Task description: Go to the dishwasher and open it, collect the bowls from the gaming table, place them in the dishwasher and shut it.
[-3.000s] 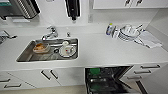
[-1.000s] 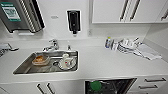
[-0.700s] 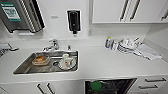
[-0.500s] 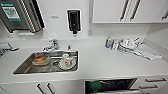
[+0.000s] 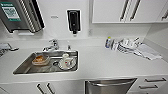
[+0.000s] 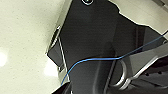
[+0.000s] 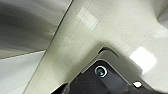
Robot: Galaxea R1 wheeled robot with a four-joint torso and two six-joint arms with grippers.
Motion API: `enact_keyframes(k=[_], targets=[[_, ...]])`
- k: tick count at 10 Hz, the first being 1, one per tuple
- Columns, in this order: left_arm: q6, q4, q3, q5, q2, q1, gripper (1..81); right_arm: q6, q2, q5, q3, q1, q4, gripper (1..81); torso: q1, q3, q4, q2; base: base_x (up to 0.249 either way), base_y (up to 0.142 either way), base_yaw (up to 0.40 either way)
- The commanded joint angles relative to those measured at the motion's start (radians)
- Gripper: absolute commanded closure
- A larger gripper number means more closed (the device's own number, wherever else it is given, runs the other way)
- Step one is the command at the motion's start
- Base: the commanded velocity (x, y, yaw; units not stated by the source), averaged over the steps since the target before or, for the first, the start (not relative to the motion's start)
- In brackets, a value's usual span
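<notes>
Below the white countertop, right of the sink, the dishwasher stands nearly shut. Gripper states cannot be told. Risk: an unlatched door swings down if left unpressed.

Head view, counts: 1 dishwasher, steel front, 1 bar handle across top. 1 sink w/ 1 faucet. In sink: 1 orange-brown dish, 1 white plate w/ 1 white cup on it. 1 black wall dispenser. 1 small bottle on countertop. White dishes at right in a pile, count unclear. 3 drawer handles right of dishwasher.
</notes>
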Motion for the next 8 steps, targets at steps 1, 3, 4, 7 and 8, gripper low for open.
enact_keyframes(k=[1, 3, 4, 7, 8], targets=[[0.008, 0.027, -0.032, 0.046, -0.012, -0.021, 1.0, -0.005, 0.173, 0.025, -0.279, -0.114, -0.61, 1.0, 0.0, 0.0, 0.0, 0.0, 0.0, 0.0, 0.0], [0.01, 0.027, -0.054, 0.046, -0.012, -0.032, 1.0, -0.005, 0.252, 0.051, -0.423, -0.153, -0.7, 1.0, 0.0, 0.0, 0.0, 0.0, 0.0, 0.0, 0.0], [0.011, 0.032, -0.068, 0.046, -0.01, -0.035, 1.0, -0.005, 0.277, 0.08, -0.474, -0.168, -0.714, 1.0, 0.0, 0.0, 0.0, 0.0, 0.0, 0.0, 0.0], [0.104, 0.055, -0.074, 0.046, -0.008, -0.05, 1.0, 0.001, 0.384, 0.247, -0.694, -0.213, -0.697, 1.0, 0.0, 0.0, 0.0, 0.0, 0.0, 0.0, 0.0], [0.104, 0.057, -0.074, 0.046, -0.008, -0.055, 1.0, 0.001, 0.404, 0.314, -0.744, -0.228, -0.694, 1.0, 0.0, 0.0, 0.0, 0.0, 0.0, 0.0, 0.0]])
